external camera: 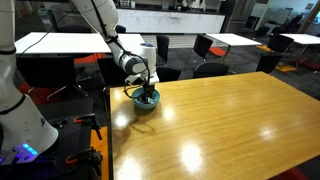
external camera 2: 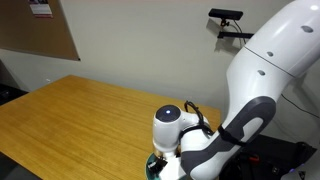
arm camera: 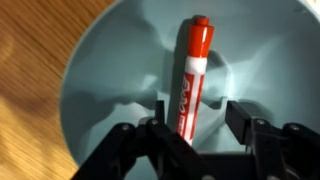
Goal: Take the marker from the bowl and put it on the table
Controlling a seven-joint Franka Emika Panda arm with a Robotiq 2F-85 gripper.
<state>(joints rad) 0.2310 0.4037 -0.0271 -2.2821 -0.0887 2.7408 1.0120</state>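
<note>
Your gripper [arm camera: 197,128] is spread apart w/ the marker [arm camera: 193,70] between, down in the bowl [arm camera: 100,90]. It's prob light, stiff & slippy, so pinch its middle.

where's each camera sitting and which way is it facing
In an exterior view: off the glossy honey-yellow wooden table edge, facing the small teal bowl; white arm reaches in.
In an exterior view: beside the robot, facing across the tabletop to a wall; arm fills the right.
Wrist view: straight down into the bowl onto the thin red marker; open black claw straddles it.
Both exterior views share table and arm.
</note>
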